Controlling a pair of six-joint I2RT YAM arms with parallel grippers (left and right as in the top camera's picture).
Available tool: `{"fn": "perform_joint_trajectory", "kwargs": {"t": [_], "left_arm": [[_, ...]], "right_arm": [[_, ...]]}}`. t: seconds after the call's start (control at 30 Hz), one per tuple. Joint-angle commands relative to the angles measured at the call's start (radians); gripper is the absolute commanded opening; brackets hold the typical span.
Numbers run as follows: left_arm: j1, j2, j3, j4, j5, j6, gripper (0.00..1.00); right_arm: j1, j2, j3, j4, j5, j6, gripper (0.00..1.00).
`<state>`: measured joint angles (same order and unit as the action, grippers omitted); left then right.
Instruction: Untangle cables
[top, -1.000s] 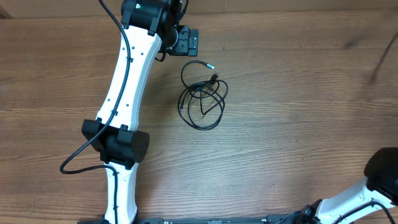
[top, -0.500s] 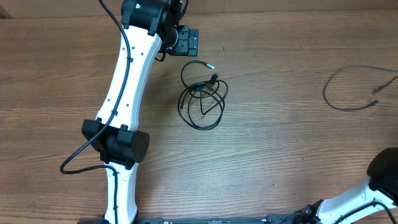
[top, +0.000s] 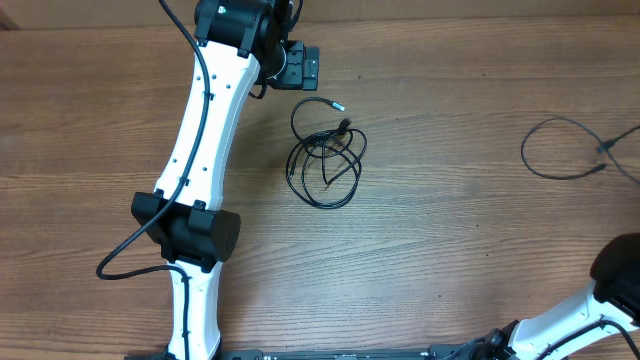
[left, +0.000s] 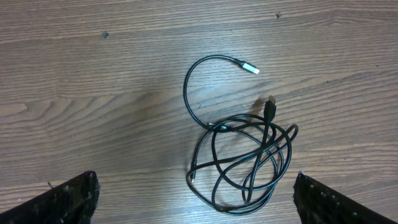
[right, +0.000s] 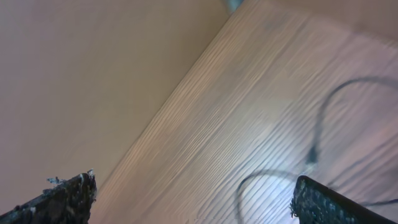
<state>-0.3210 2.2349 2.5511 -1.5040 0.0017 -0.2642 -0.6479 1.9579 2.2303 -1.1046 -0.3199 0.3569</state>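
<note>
Right wrist view blurred; loose cable (top: 524, 155) cut by overhead's right edge; right pincer (right: 193, 199) outside overhead frame.

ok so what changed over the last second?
The single cable, dangling in the air at the far right a second ago, has been let go and now lies as a loose loop on the table. The right gripper is above it, fingers apart and empty. Unchanged: the tangled bundle, the left arm, and the left gripper open over the bundle.
</note>
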Motion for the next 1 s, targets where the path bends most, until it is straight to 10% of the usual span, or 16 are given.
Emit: {"fn": "perform_joint_trajectory", "kwargs": {"t": [0.0,0.67,0.97], "left_arm": [[0.000,0.002,-0.003,-0.002,-0.012,-0.018,1.00],[0.000,0.002,-0.003,-0.003,-0.012,-0.018,1.00],[0.000,0.002,-0.003,-0.002,-0.012,-0.018,1.00]], "right_arm": [[0.095,0.043,-0.029,-0.031,-0.145,-0.112,1.00],[0.749,0.163,-0.531,-0.040,-0.225,-0.920,1.00],[0.831,0.164,-0.772,0.353,-0.321,-0.925,1.00]]}}
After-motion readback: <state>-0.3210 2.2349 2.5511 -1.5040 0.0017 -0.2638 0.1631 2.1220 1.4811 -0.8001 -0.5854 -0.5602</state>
